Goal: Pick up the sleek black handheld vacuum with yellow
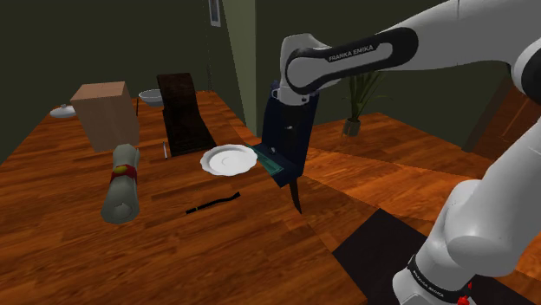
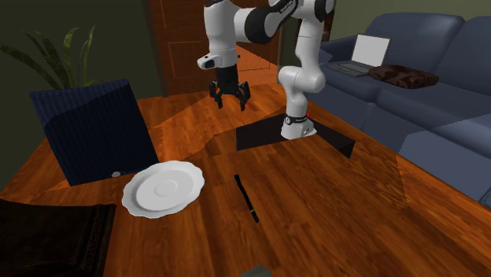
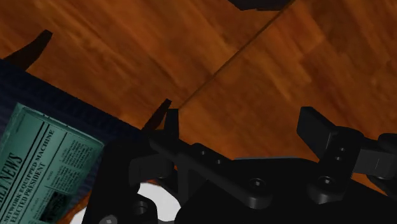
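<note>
Beside the plate, slim black vacuum, well apart from gripper.

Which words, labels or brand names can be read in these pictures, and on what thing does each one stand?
"FRANKA EMIKA": white letters on the black cover of the arm.
"NEWS", "EQUIPPED MACHINE", "ELECTED PRESIDENT": headlines on the green newspaper; a headline word before "EQUIPPED" and the finer print are too small to read.
White lettering on the black ring at the arm's foot: too small to read.
</note>
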Robot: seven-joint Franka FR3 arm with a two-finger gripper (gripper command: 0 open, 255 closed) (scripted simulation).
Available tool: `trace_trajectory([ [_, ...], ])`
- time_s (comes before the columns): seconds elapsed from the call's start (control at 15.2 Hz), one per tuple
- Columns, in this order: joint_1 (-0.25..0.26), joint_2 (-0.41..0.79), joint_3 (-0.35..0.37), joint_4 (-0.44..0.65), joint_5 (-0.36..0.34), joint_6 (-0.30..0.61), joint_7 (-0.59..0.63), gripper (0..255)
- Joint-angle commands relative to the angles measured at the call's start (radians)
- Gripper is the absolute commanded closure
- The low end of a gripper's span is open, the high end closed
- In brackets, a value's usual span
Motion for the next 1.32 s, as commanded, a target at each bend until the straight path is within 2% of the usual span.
trace_trajectory([
  [0.0,0.018,0.065,0.015,0.049,-0.004,0.019,-0.032,0],
  [0.59,0.093,0.342,0.088,0.275,-0.051,0.075,-0.154,0],
  [1.25,0.200,0.631,0.162,0.557,-0.145,0.084,-0.268,0],
])
